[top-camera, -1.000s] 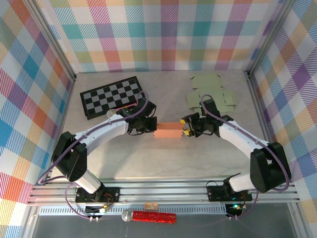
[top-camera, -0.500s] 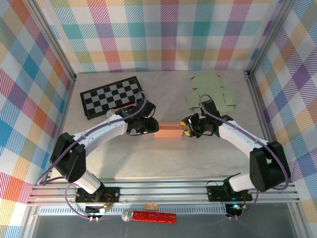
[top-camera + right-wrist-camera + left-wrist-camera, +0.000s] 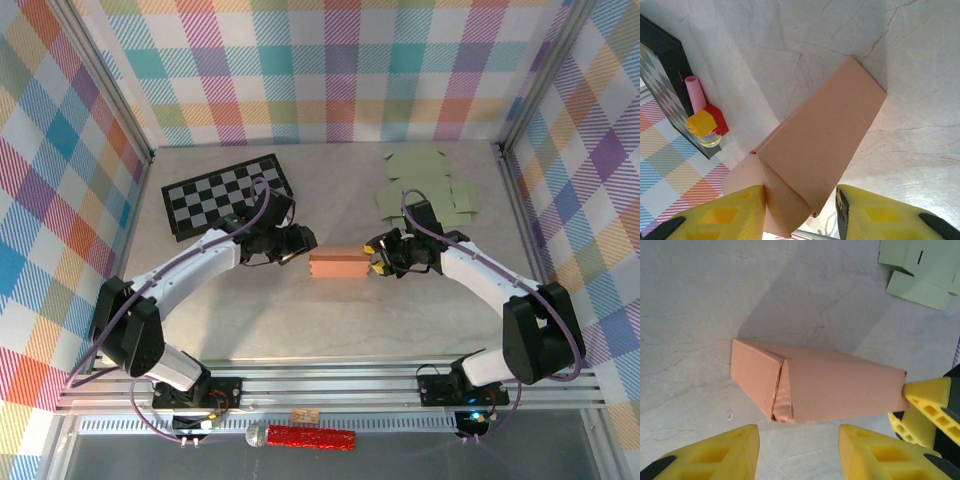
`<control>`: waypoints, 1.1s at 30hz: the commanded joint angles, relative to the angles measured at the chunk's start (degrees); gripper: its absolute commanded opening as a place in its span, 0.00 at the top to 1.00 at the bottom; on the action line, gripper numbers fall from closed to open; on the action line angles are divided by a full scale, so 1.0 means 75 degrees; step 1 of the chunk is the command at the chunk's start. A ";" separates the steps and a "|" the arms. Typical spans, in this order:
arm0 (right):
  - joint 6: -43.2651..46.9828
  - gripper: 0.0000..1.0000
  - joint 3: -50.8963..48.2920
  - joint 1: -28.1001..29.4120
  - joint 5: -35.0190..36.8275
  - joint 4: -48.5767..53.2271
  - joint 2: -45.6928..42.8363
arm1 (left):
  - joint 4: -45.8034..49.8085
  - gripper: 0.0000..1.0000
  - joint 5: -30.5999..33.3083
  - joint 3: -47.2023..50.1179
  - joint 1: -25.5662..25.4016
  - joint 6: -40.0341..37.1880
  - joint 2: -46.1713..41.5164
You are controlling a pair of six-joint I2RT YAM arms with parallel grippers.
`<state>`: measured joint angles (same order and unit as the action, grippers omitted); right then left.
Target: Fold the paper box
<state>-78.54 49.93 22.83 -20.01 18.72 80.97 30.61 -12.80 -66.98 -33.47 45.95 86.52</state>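
The salmon-pink paper box [image 3: 337, 265] lies mid-table between the arms and is judged nearly closed, with only its creased left end flap left to be pressed home. The left gripper [image 3: 297, 243] is held low just off that end, jaws apart and empty. The right end is bracketed by the right gripper [image 3: 376, 258], though a firm pinch cannot be told.

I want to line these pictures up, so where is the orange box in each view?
Top external: orange box at the table's centre.
Left wrist: mid-picture, just above the left fingers.
Right wrist: slanting through the middle, between the right fingers.
Shared landmark: the yellow right fingers at the orange box's end.
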 commanded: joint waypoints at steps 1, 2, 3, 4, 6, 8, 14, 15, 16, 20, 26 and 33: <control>0.0125 0.58 0.0075 -0.0032 0.0219 0.0587 0.0208 | -0.0224 0.57 -0.0460 0.0071 0.0114 0.0204 0.0280; 0.0127 0.58 0.0086 -0.0036 0.0219 0.0585 0.0214 | -0.0246 0.58 -0.0473 0.0089 0.0126 0.0173 0.0327; 0.0128 0.58 0.0087 -0.0035 0.0207 0.0587 0.0219 | -0.0260 0.59 -0.0494 0.0115 0.0127 0.0148 0.0366; 0.0127 0.58 0.0091 -0.0032 0.0207 0.0586 0.0231 | -0.0259 0.60 -0.0519 0.0146 0.0127 0.0119 0.0413; 0.0125 0.57 0.0102 -0.0034 0.0207 0.0596 0.0249 | -0.0295 0.63 -0.0544 0.0259 0.0127 0.0106 0.0452; 0.0126 0.57 0.0132 -0.0032 0.0195 0.0598 0.0266 | -0.0349 0.66 -0.0504 0.0401 0.0127 0.0118 0.0419; 0.0175 0.57 0.0200 -0.0034 0.0178 0.0667 0.0325 | -0.0397 0.70 -0.0380 0.0684 0.0141 0.0043 0.0367; 0.0183 0.57 0.0218 -0.0032 0.0184 0.0682 0.0325 | -0.0411 0.71 -0.0368 0.0717 0.0139 0.0025 0.0379; 0.0194 0.57 0.0225 -0.0033 0.0189 0.0696 0.0316 | -0.0424 0.71 -0.0357 0.0759 0.0139 0.0008 0.0392; 0.0388 0.56 0.0417 -0.0027 0.0235 0.0898 0.0248 | -0.0442 0.71 -0.0367 0.0821 0.0151 -0.0041 0.0440; 0.0760 0.54 0.0878 0.0015 0.0576 0.1516 -0.0215 | -0.0469 0.72 -0.0367 0.0845 0.0151 -0.0057 0.0417; 0.0353 0.54 0.0475 0.0064 0.0350 0.1190 -0.0163 | -0.0495 0.72 -0.0368 0.0845 0.0151 -0.0045 0.0417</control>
<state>-74.76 54.76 22.90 -16.99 27.11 79.55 25.08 -15.92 -62.06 -32.84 46.48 89.54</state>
